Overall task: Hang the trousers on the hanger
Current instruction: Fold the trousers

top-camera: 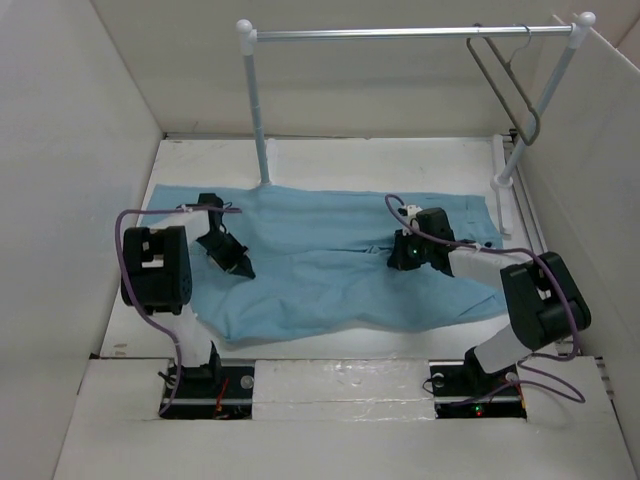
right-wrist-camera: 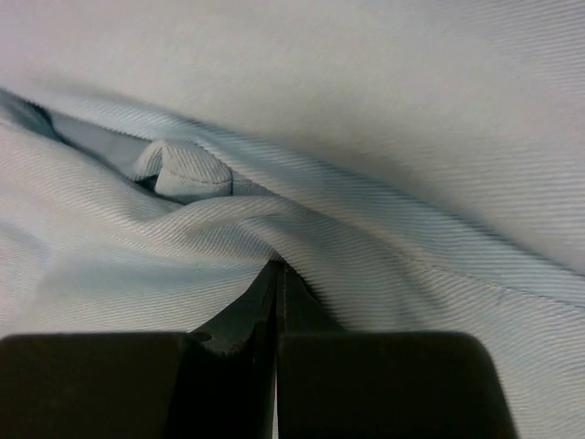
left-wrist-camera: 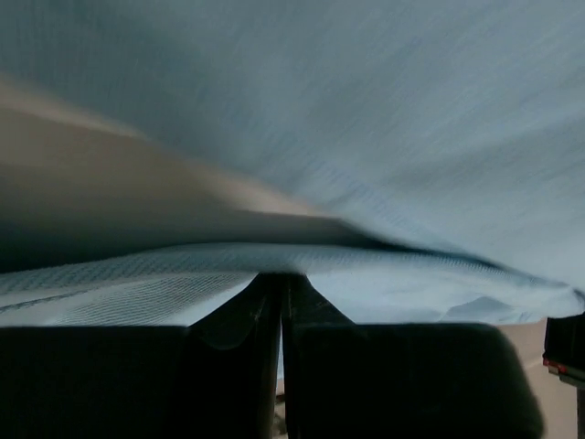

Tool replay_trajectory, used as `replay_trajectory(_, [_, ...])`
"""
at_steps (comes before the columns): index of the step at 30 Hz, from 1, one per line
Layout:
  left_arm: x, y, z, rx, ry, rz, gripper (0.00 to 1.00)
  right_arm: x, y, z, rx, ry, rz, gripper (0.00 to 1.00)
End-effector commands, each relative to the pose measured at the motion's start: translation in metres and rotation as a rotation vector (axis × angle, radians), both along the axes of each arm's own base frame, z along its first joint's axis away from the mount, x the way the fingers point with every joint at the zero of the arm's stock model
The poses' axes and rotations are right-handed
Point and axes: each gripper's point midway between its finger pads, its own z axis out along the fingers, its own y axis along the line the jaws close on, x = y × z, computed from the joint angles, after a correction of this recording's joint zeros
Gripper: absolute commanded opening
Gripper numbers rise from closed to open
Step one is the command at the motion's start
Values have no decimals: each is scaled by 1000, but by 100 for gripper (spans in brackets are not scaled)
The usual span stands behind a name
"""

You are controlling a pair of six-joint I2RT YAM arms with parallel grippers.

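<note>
The light blue trousers (top-camera: 330, 260) lie spread flat across the table, legs to the left. My left gripper (top-camera: 240, 266) is at their left part. In the left wrist view it (left-wrist-camera: 280, 276) is shut, with an edge of the trousers (left-wrist-camera: 384, 137) pinched at its tips and lifted off the table. My right gripper (top-camera: 399, 256) is on the right part. In the right wrist view it (right-wrist-camera: 277, 266) is shut on a raised fold of the trousers (right-wrist-camera: 384, 110). The dark grey hanger (top-camera: 494, 88) hangs by its hook from the rail at the back right, apart from both grippers.
A white metal rail (top-camera: 410, 33) with two ball-topped posts spans the back of the table. White walls (top-camera: 60, 160) close in the left, right and back. A white raised ledge (top-camera: 340, 380) runs along the near edge between the arm bases.
</note>
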Motion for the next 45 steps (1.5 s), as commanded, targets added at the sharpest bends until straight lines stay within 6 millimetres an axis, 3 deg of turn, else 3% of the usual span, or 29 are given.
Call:
replay_trajectory(1, [81,32,-18,246,-212,6,0,46,-15,14,-28,-103,-98,0])
replay_trajectory(2, [107,26,1,242,-277,7,0,55,-19,18,-37,-112,-119,0])
replay_trajectory(5, [132,-2,41,220,-372,-37,0,66,-25,22,-52,-128,-149,0])
replay_trajectory(6, [131,-10,52,216,-382,-54,0,67,-25,24,-51,-133,-150,0])
replay_trajectory(9, [125,-11,98,257,-481,-71,0,64,-20,37,-45,-153,-128,22])
replay_trajectory(10, [120,-1,128,296,-562,-43,3,62,-14,48,-29,-178,-105,37])
replay_trajectory(11, [110,18,130,354,-565,-4,9,58,-9,54,-21,-187,-83,42])
replay_trajectory(12, [99,32,137,382,-568,33,14,55,-5,59,-29,-205,-51,46])
replay_trajectory(13, [88,50,161,428,-634,97,19,43,2,59,-41,-187,-18,50])
replay_trajectory(14, [72,63,154,451,-610,145,28,39,4,69,-38,-211,-4,50])
replay_trajectory(15, [60,89,167,489,-643,231,34,31,5,67,-43,-205,16,51])
replay_trajectory(16, [52,100,166,503,-642,272,40,26,10,70,-36,-215,35,51])
replay_trajectory(17, [39,109,148,510,-597,296,43,21,12,79,-27,-242,51,51])
replay_trajectory(19, [28,134,137,494,-562,392,43,13,13,82,-28,-242,70,51])
replay_trajectory(23, [-1,170,82,458,-380,503,38,-2,14,97,-30,-283,110,51])
replay_trajectory(25, [-9,181,63,403,-330,545,36,-8,16,107,-20,-307,127,51])
replay_trajectory(29, [-10,172,34,307,-327,497,36,-13,16,119,-27,-341,156,52])
replay_trajectory(33, [9,154,24,201,-417,439,37,-17,18,117,-31,-339,171,52])
replay_trajectory(37, [7,146,7,209,-359,415,34,-21,20,112,-27,-331,180,52])
replay_trajectory(40, [6,150,-4,225,-329,426,14,-23,22,117,-17,-339,175,52])
replay_trajectory(41, [8,152,-3,230,-330,425,0,-24,22,117,-16,-341,177,52])
replay_trajectory(43, [7,154,1,241,-320,421,0,-26,23,118,-18,-347,185,52])
replay_trajectory(44, [12,160,13,266,-343,419,0,-27,22,117,-22,-346,186,52])
replay_trajectory(45, [4,160,21,282,-317,408,0,-27,21,115,-29,-341,188,52])
